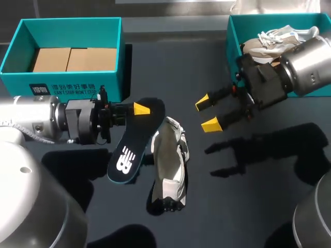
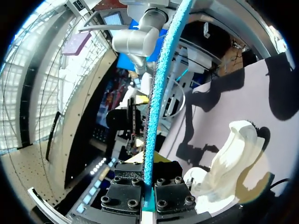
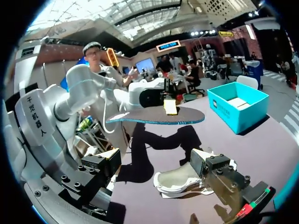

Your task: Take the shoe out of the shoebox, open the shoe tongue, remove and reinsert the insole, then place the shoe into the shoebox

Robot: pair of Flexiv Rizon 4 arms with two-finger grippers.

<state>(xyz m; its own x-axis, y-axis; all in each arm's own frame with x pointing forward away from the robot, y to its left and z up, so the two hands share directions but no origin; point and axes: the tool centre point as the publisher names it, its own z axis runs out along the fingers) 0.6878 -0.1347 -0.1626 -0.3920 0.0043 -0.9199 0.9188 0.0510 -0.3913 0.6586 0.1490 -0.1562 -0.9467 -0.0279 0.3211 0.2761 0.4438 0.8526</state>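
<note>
Status of left jaws: clamped on one end of the dark navy foam insole [image 1: 135, 147], which has a teal rim and a white logo. In the left wrist view, the insole's teal edge runs straight out between the two fingers, which grip it from both sides. The insole is raised above the dark worktop [image 1: 258, 206]. In the right wrist view it sits level, with its shadow on the surface beneath. The left arm [image 1: 31, 119] enters from the left side.

Status of right jaws: apart, holding nothing. The yellow tips point toward the insole and stand well apart from it. The right arm [image 1: 310, 62] enters over the right-hand box.

The white and beige fabric shoe [image 1: 170, 165] rests on the worktop just beside the insole, outside both boxes. The shoe and insole do not touch.

An open teal cardboard shoebox [image 1: 67, 85] stands at the far left of the worktop and contains tan cardboard inserts [image 1: 72, 59]. A second teal cardboard box [image 1: 234, 36] at the far right holds a pale laced item [image 1: 282, 36], which cannot be identified with certainty.
</note>
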